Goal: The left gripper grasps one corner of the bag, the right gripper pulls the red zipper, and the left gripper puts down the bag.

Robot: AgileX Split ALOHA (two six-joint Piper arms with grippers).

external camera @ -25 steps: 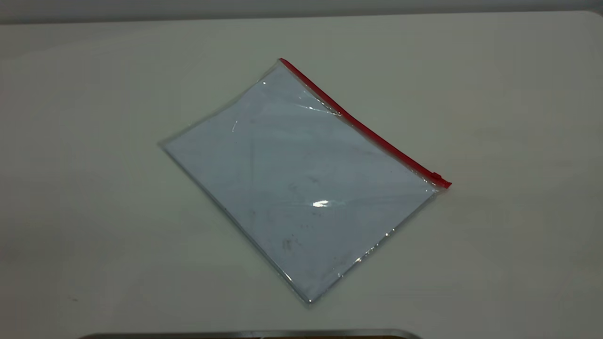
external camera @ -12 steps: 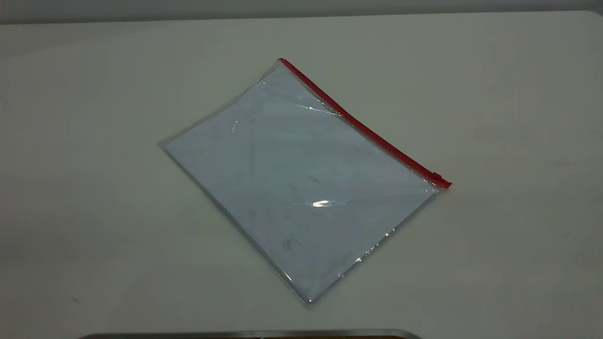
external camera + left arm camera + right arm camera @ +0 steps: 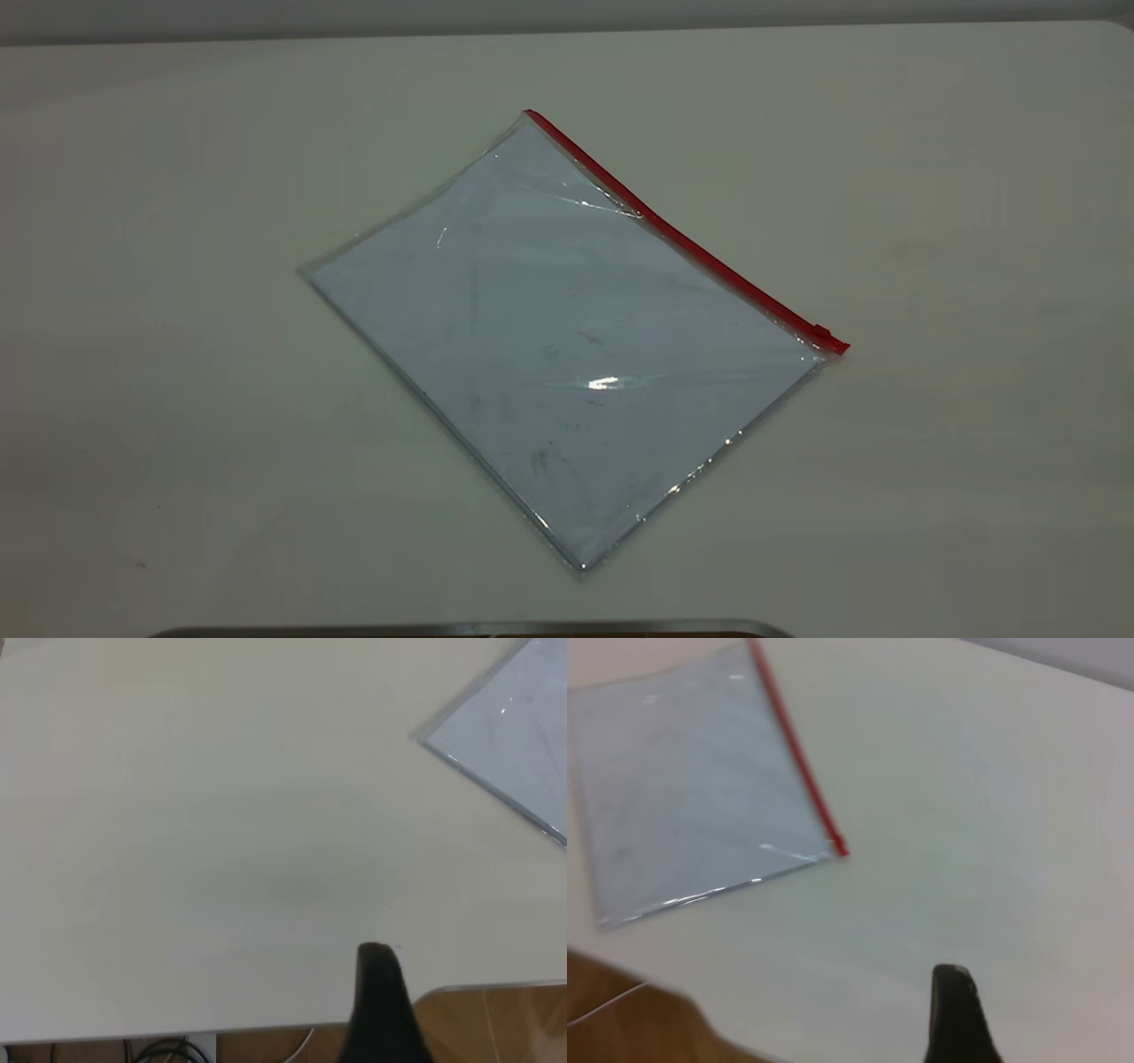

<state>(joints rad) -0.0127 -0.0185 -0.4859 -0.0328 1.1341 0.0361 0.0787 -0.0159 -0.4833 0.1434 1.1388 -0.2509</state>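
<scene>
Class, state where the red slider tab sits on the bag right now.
In the exterior view the slider tab sits at the right end of the red zipper, at the bag's right corner on the table.

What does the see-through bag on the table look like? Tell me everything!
The bag is a flat, clear plastic pouch, pale bluish and smudged, with shiny creases. It lies turned like a diamond on the white table. A red zipper runs along one long edge, with its small slider at the end toward the right arm's side. Only the table touches the bag.
</scene>
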